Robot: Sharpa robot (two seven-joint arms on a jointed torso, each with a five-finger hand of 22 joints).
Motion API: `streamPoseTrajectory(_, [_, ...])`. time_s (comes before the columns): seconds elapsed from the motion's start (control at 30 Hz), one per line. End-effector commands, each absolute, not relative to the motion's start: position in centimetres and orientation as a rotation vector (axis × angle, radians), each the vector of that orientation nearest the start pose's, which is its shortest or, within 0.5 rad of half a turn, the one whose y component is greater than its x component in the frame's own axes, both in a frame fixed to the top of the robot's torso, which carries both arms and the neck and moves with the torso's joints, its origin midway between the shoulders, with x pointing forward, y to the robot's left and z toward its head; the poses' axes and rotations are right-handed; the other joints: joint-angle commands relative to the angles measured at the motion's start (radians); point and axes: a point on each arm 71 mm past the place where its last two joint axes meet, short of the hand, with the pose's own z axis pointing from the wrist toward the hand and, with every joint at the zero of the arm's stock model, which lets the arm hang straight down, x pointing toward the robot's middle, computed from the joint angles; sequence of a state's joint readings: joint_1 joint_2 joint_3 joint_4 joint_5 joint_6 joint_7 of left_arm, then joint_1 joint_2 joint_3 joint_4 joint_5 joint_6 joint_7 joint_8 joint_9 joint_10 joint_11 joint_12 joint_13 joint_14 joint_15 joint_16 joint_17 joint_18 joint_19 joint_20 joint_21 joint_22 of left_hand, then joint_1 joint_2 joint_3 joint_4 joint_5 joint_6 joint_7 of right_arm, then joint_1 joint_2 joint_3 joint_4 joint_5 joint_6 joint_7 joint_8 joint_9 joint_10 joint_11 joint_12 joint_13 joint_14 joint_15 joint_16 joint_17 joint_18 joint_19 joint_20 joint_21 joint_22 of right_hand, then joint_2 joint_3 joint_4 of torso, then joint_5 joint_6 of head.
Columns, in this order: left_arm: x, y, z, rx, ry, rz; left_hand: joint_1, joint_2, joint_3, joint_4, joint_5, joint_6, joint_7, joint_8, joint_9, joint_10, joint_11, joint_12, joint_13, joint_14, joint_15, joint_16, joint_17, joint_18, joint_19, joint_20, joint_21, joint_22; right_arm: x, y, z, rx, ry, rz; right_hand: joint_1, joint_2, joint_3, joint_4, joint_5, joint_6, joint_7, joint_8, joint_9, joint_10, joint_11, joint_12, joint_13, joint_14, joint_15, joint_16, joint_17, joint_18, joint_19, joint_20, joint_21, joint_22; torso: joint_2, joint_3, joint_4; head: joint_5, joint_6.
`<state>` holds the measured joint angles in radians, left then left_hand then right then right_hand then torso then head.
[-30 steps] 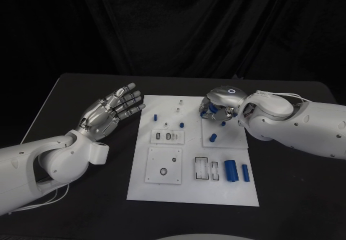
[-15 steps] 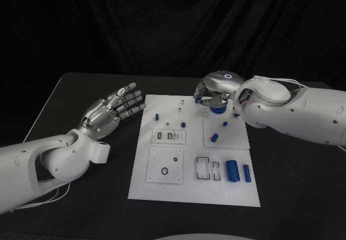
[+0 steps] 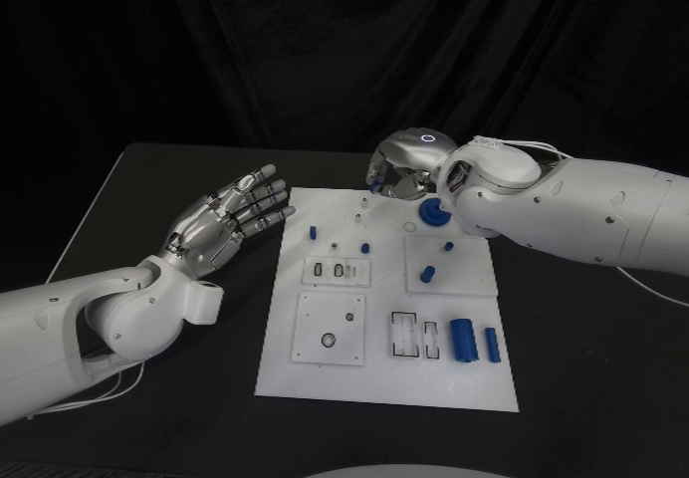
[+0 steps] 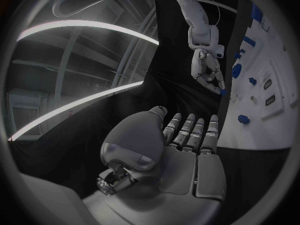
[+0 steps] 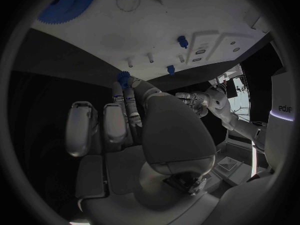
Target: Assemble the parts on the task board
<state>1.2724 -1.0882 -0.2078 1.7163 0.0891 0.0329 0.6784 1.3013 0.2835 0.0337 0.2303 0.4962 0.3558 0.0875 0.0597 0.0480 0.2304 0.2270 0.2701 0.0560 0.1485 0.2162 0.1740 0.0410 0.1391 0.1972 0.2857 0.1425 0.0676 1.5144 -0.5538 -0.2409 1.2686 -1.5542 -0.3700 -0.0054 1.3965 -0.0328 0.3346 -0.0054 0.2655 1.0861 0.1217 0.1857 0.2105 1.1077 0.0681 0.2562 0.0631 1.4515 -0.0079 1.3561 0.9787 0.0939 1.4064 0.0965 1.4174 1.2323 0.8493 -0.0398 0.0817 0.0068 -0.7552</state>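
Left hand (image 3: 227, 221) raised palm sideways with fingers (image 4: 187, 132) straight and spread, holding nothing, left arm reaching in low, right hand (image 3: 403, 169) turned downward with fingers (image 5: 128, 102) curled, pinching a small blue part (image 5: 123, 77) at the fingertips, right arm bent across

One flat white rectangular task board (image 3: 385, 378) lies on the one black worktop (image 3: 158, 179). On it sit two raised white square plates (image 3: 329, 329). Blue plastic parts: two round toothed gears (image 3: 432, 210), two long upright-lying cylinders (image 3: 462, 340) near the front edge, and about five small blue pegs (image 3: 425, 272) scattered farther back, some too small to count surely. Two silver many-fingered hands (image 3: 230, 214) are present, one per white arm.
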Motion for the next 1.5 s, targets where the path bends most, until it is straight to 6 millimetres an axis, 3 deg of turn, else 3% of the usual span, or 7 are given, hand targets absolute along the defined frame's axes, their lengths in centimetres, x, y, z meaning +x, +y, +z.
streamPoseTrajectory(0.03, [42.7,26.5,-15.4,-0.928,1.053,-2.054,0.010,0.001,0.008,0.000,0.005,0.005,-0.001,0.004,0.001,-0.009,-0.001,0.006,-0.001,-0.001,0.004,0.005,0.000,0.000,-0.003,0.002,-0.005,-0.001,54.9,-11.8,-9.7,-0.538,1.422,0.567,0.009,-0.003,0.008,-0.001,-0.004,-0.004,0.001,-0.003,0.002,0.004,0.000,-0.007,0.000,0.003,-0.004,0.000,0.003,-0.020,-0.001,-0.002,0.005,0.000,0.000,0.0008,-0.0002,0.001,0.000])
streamPoseTrajectory(0.5, [43.0,26.2,-15.6,-0.927,1.059,-2.056,0.011,0.001,0.012,-0.003,0.006,0.004,0.000,0.004,0.001,-0.009,0.000,0.007,-0.001,-0.001,0.004,0.006,0.000,-0.001,-0.002,0.002,-0.004,-0.001,55.2,-11.2,-10.5,-0.542,1.452,0.565,0.011,-0.004,0.010,-0.001,-0.010,-0.008,0.003,-0.007,0.004,0.005,0.002,-0.016,0.001,0.003,-0.003,-0.002,0.001,-0.019,-0.003,-0.001,0.004,-0.002,-0.001,-0.0007,-0.0009,-0.003,-0.006])
streamPoseTrajectory(0.67, [43.0,26.2,-15.7,-0.928,1.063,-2.057,0.012,0.001,0.012,-0.003,0.006,0.004,0.000,0.004,0.001,-0.009,0.000,0.008,-0.001,-0.001,0.004,0.006,0.000,-0.001,-0.002,0.002,-0.004,-0.001,55.2,-11.1,-10.7,-0.543,1.457,0.567,0.012,-0.004,0.010,-0.001,-0.011,-0.009,0.003,-0.008,0.005,0.006,0.002,-0.017,0.001,0.002,-0.002,-0.003,0.000,-0.019,-0.003,-0.001,0.004,-0.002,0.000,0.0012,-0.0023,-0.001,-0.008])
streamPoseTrajectory(1.5, [43.2,26.2,-15.8,-0.932,1.074,-2.048,0.013,0.001,0.017,-0.006,0.007,0.004,0.000,0.003,0.001,-0.009,0.001,0.009,-0.001,0.000,0.005,0.007,0.000,-0.001,-0.002,0.002,-0.004,-0.001,55.0,-10.3,-11.3,-0.555,1.454,0.588,0.009,-0.004,0.011,0.004,-0.022,-0.013,0.005,-0.013,0.008,0.008,0.005,-0.028,0.001,0.000,0.000,-0.006,-0.003,-0.019,-0.005,0.001,0.001,-0.004,0.000,0.0010,-0.0014,-0.013,-0.017])
